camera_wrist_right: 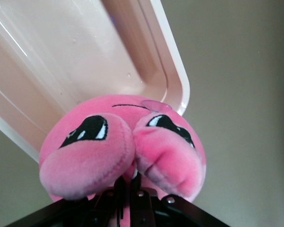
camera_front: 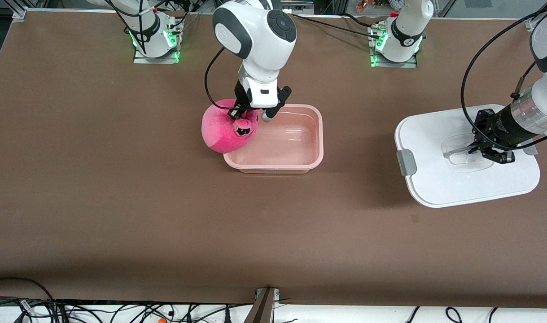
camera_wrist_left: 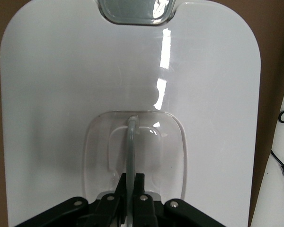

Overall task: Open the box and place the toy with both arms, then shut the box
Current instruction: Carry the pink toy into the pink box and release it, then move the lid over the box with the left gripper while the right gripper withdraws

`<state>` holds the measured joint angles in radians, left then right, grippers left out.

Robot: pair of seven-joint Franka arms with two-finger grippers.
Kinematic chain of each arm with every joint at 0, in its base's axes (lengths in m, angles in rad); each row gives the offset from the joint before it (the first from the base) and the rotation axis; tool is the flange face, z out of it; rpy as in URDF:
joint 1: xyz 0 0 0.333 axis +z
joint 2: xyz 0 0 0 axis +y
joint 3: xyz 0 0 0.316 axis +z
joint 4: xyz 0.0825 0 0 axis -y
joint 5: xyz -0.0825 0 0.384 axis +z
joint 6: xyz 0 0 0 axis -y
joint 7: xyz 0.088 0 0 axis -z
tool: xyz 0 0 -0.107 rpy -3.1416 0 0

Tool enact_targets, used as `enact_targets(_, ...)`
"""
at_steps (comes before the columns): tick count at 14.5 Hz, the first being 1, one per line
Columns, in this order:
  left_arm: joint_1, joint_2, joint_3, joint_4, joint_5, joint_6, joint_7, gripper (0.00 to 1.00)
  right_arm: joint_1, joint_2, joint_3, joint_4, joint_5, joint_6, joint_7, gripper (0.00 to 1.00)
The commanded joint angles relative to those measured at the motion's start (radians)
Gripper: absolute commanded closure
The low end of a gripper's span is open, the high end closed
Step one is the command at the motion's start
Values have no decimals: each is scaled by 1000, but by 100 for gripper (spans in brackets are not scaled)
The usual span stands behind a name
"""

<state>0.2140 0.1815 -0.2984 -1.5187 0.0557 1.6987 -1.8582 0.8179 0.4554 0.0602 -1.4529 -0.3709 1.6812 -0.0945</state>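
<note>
The pink box (camera_front: 317, 150) stands lidless on the brown table, nothing inside it. My right gripper (camera_front: 240, 113) is shut on the round pink toy (camera_front: 224, 131), which hangs over the box's rim at the right arm's end. In the right wrist view the toy (camera_wrist_right: 109, 151) fills the space above the right gripper (camera_wrist_right: 132, 182), with the box (camera_wrist_right: 176, 82) past it. The white lid (camera_front: 435, 184) is off the box, toward the left arm's end of the table. My left gripper (camera_front: 473, 150) is shut on its clear handle (camera_wrist_left: 131, 142), which runs between the left gripper (camera_wrist_left: 131, 182) jaws.
A grey clip (camera_front: 406, 162) sticks out of the lid's side facing the box. Both arm bases (camera_front: 154, 38) with green lights stand along the table's edge farthest from the front camera. Cables (camera_front: 120, 312) and a post (camera_front: 264, 305) lie at the nearest edge.
</note>
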Motion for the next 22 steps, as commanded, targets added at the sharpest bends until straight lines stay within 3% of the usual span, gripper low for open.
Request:
enact_targets(1, 11, -19, -7, -9, -16, -11, 21, 100, 23, 37, -13, 26, -13, 15, 27, 48)
enact_targets(2, 11, -19, -7, -9, -16, -11, 21, 100, 23, 38, -13, 26, -8, 41, 39, 0)
enact_targets(9, 11, -19, -7, -9, -16, -11, 27, 100, 61, 19, 6, 144, -3, 31, 25, 0)
enact_targets(14, 10, -19, -8, -9, -16, -13, 31, 100, 49, -21, -6, 155, -6, -64, -37, 0)
enact_targets(17, -5, -19, -42, -9, -19, -42, 37, 100, 5, -63, -106, 154, 61, -145, -50, 0)
enact_targets(19, -7, -19, -108, -9, -19, -68, 8, 100, -2, -90, -196, 148, 147, -184, -53, 0)
enact_targets(22, -10, -10, -214, -14, -27, -86, -67, 100, -3, -92, -314, 147, 168, -222, -71, 0)
